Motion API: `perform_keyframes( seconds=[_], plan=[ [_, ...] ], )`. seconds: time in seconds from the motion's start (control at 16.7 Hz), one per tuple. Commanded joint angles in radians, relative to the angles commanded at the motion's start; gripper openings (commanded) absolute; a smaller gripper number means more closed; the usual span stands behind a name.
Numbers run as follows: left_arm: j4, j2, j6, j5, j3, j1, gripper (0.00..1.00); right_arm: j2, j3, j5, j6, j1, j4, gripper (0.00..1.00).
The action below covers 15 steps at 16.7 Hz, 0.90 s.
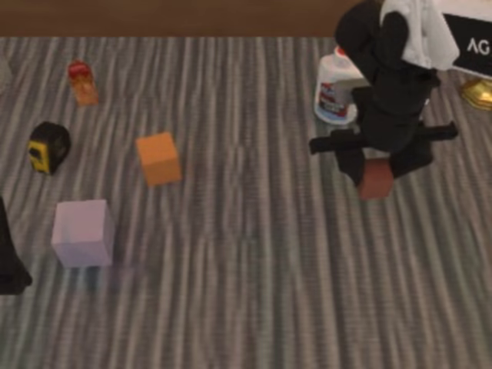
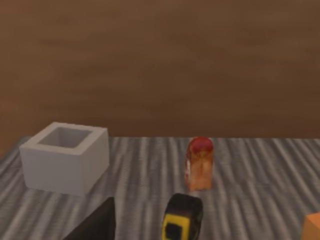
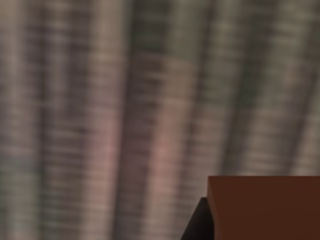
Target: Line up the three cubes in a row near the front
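Observation:
My right gripper [image 1: 377, 171] is shut on the small reddish-brown cube [image 1: 376, 183], at the table's right side; its dark fingers [image 1: 351, 165] flank the cube. In the right wrist view that cube [image 3: 265, 207] fills the corner beside one finger [image 3: 197, 229], with striped cloth beyond it. The orange cube [image 1: 158, 157] sits left of centre, and its edge [image 2: 313, 227] shows in the left wrist view. Nearer the front left stands the pale lilac-pink cube [image 1: 83, 232]. My left gripper [image 1: 11, 270] is parked at the left edge, open, holding nothing.
A yellow-and-black tape measure [image 1: 48, 146] and a small red-topped bottle [image 1: 83, 82] lie at the back left. A white glue bottle [image 1: 336, 84] stands just behind the right gripper, a gold object [image 1: 478, 94] at the far right. A grey open box [image 2: 65, 157] shows in the left wrist view.

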Motion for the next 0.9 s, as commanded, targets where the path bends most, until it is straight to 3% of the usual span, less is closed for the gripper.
perform_keyframes(
  seconds=[0.36, 0.9],
  plan=[
    [0.000, 0.000, 0.000, 0.000, 0.000, 0.000, 1.00, -0.014, -0.016, 0.000, 0.017, 0.008, 0.004, 0.00],
    [0.000, 0.000, 0.000, 0.000, 0.000, 0.000, 1.00, -0.326, -0.401, 0.007, 0.381, 0.270, 0.064, 0.00]
  ],
)
